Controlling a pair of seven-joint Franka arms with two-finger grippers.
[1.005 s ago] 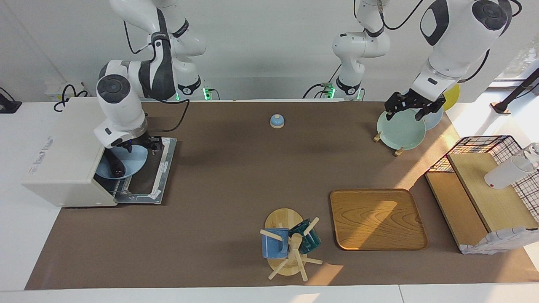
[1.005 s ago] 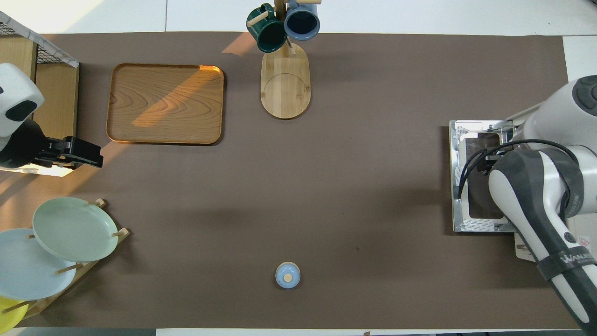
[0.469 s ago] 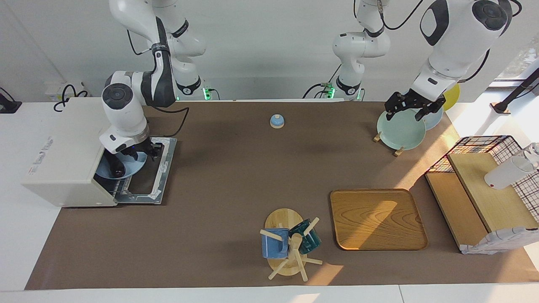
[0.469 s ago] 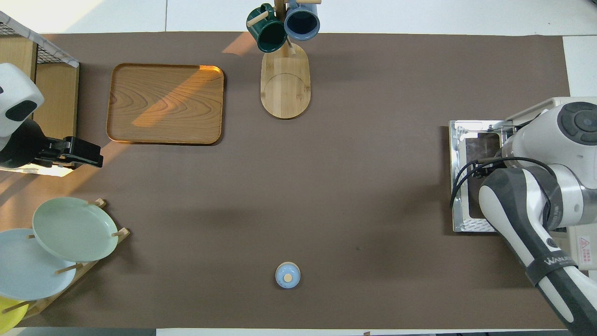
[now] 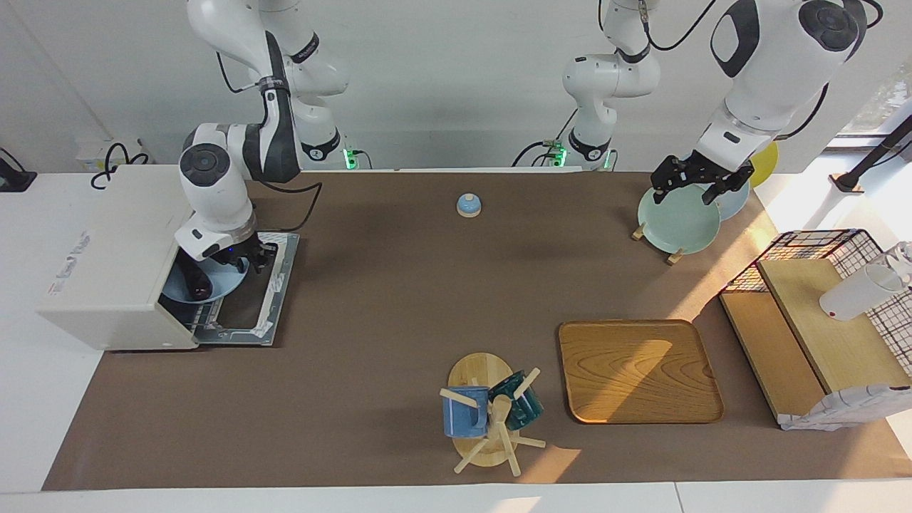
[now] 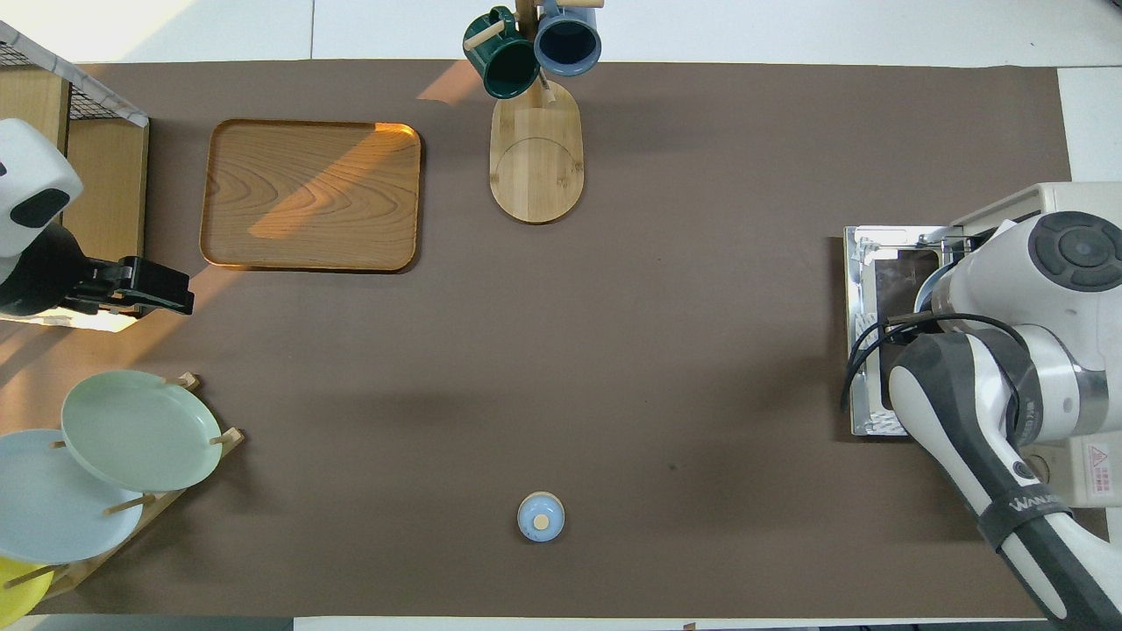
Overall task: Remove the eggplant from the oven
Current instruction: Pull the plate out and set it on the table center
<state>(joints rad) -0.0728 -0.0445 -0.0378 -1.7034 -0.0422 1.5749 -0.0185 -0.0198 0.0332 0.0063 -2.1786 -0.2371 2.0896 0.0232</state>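
The off-white oven (image 5: 107, 256) stands at the right arm's end of the table with its glass door (image 5: 256, 306) dropped open. A light blue plate (image 5: 222, 286) lies in its mouth, and the dark eggplant (image 5: 194, 283) lies on the plate, just inside. My right gripper (image 5: 246, 258) is low over the door, at the plate's rim, beside the eggplant and apart from it. In the overhead view the right arm hides the eggplant and most of the plate; the oven (image 6: 990, 215) shows in part. My left gripper (image 5: 695, 182) waits in the air beside the green plate; it also shows in the overhead view (image 6: 166, 294).
A plate rack with a green plate (image 5: 677, 221) stands at the left arm's end. A small blue bell (image 5: 469, 205) sits near the robots. A wooden tray (image 5: 638, 370), a mug tree (image 5: 488, 413) and a wire basket with wooden shelves (image 5: 819, 320) stand farther out.
My right arm's wrist and forearm have swung a little above the oven door, while its gripper has come down and is closing at the plate's rim. The left arm has not moved.
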